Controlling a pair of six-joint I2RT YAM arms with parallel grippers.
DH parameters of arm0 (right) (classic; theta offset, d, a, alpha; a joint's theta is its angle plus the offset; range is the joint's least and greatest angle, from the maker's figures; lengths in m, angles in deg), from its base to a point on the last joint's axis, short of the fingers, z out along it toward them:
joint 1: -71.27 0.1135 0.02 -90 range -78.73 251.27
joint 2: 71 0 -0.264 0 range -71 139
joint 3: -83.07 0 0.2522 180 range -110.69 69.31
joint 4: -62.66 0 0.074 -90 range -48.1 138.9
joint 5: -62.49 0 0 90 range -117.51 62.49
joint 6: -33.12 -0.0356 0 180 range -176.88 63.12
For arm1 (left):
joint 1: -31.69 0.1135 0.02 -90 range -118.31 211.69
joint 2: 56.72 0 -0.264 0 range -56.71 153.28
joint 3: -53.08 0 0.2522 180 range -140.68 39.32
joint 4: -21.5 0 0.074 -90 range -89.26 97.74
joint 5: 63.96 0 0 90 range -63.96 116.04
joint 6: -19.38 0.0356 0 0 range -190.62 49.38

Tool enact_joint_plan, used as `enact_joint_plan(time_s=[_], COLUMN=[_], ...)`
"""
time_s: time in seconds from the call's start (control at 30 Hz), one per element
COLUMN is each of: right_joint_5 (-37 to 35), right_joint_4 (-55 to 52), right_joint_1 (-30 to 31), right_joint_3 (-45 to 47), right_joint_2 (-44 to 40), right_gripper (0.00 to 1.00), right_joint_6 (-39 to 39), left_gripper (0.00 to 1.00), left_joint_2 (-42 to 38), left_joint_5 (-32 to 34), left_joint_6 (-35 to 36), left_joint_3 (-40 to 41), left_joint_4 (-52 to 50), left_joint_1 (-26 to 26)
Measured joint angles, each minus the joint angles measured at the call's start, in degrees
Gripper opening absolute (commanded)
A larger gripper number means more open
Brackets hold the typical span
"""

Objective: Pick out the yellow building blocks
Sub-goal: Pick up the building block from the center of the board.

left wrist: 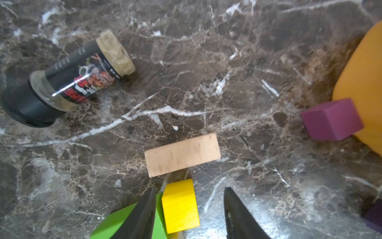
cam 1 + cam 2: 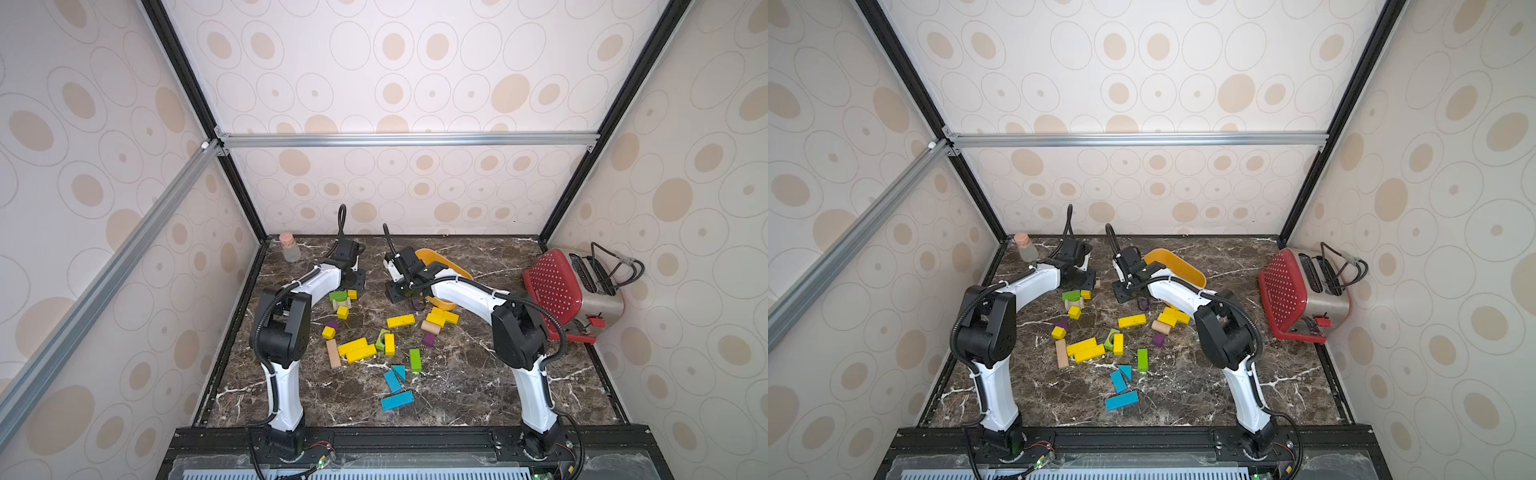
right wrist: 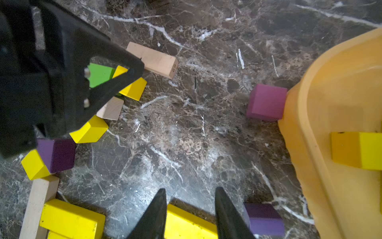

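A yellow cube (image 1: 179,207) sits on the table (image 1: 186,82) between the fingers of the left gripper (image 1: 190,190), just beside a green block (image 1: 115,223). The jaws stand spread, with a gap showing at the far finger. A yellow bar (image 3: 186,223) fills the space between the right gripper's (image 3: 190,189) fingers. Its ends are hidden behind them and cut off by the frame, so I cannot tell whether it is pinched. One yellow block (image 3: 355,152) lies in the tub (image 3: 330,82). More yellow blocks (image 2: 357,349) lie scattered mid-table. In both top views the fingertips are hard to make out.
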Motion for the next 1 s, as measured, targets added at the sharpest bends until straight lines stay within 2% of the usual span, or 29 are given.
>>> enact_joint_plan(time_s=[0.67, 1.0], right_joint_5=[0.2, 0.3], right_joint_4=[1.6, 2.4], right_joint_1=[-0.1, -0.1], right_joint_3=[-1.7, -1.7], right_joint_2=[0.6, 0.6], right_gripper=[0.37, 0.36], right_joint_6=[-0.4, -0.5], left_gripper=[0.43, 0.45], left_joint_2=[2.2, 2.2], left_joint_5=[-1.2, -1.5], left_joint_6=[-0.2, -0.3], left_joint_3=[-0.7, -0.1], left_joint_4=[-3.1, -2.9], left_joint_1=[0.0, 0.0])
